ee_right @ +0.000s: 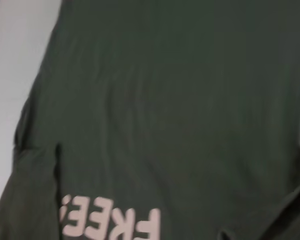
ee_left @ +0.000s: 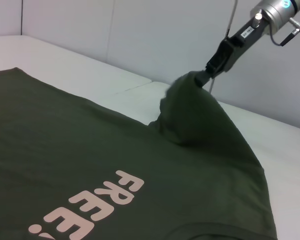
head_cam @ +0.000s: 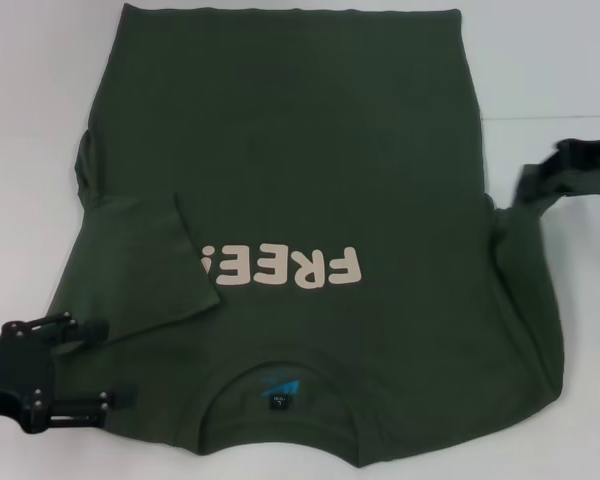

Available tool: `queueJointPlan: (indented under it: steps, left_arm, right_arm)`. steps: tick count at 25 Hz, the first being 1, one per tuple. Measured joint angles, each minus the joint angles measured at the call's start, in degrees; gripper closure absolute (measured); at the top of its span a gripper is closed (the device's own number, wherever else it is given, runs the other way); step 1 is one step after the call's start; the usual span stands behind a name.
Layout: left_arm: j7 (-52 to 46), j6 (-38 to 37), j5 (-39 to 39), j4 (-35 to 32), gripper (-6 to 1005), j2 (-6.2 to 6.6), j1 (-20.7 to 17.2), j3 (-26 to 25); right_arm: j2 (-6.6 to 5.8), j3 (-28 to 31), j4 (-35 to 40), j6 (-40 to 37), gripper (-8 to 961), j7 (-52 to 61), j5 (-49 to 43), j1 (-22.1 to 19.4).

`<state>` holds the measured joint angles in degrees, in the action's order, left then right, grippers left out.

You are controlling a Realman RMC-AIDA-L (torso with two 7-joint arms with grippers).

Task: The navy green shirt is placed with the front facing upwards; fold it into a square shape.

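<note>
I am watching my right gripper (head_cam: 540, 180) on the right side of the table (head_cam: 20, 120), its dark body reaching in from the right edge of the head view. It is pinching the shirt's right sleeve (ee_left: 190, 107), and in the left wrist view the gripper (ee_left: 210, 72) is closing tight on a bunched peak of green cloth, pulling it up off the table into a tent. The arm behind it is slanting down from above, its silver wrist joint (ee_left: 275, 10) high and a cable trailing beside it.

My left gripper (head_cam: 90, 365) is sitting low at the near left corner, its two black fingers (head_cam: 80, 328) pointing toward the shirt and standing wide apart, holding nothing. The upper finger is lying at the edge of the left shoulder; I cannot tell whether it is touching the cloth.

The shirt (head_cam: 300, 180) is lying front up across the middle of the white table, collar (head_cam: 280, 375) toward me and hem at the far side. The cream "FREE!" lettering (head_cam: 285, 268) is reading upside down from my head camera. The left sleeve (head_cam: 145, 265) is lying folded inward over the chest, its edge just covering the end of the lettering. A small blue and black label (head_cam: 278, 392) is showing inside the collar.
</note>
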<state>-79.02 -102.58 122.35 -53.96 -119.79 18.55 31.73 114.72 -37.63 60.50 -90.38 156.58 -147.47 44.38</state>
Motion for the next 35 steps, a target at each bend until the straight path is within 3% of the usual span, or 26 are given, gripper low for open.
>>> queueJointPlan:
  steps: [10, 18, 32, 35]
  left_arm:
    - [-0.12, 0.11, -0.05, 0.00, 68, -0.04, -0.05, 0.00]
    - [-0.16, 0.24, -0.11, 0.00, 68, -0.16, 0.06, 0.00]
    - [-0.66, -0.33, -0.44, 0.26, 68, -0.47, 0.03, -2.78]
    - [-4.56, -0.35, -0.45, 0.21, 68, -0.30, 0.27, -2.88]
  right_arm:
    - [2.30, -7.04, -7.17, 4.72, 793, -0.45, 0.00, 5.85]
    - [3.06, -9.89, -9.78, 6.11, 775, -1.34, 0.16, 6.41]
    - [0.05, -8.91, -10.64, 3.85, 743, -5.54, 12.75, 2.49]
    - [-0.69, -7.51, -10.60, 2.69, 620, -5.98, 14.22, 1.08]
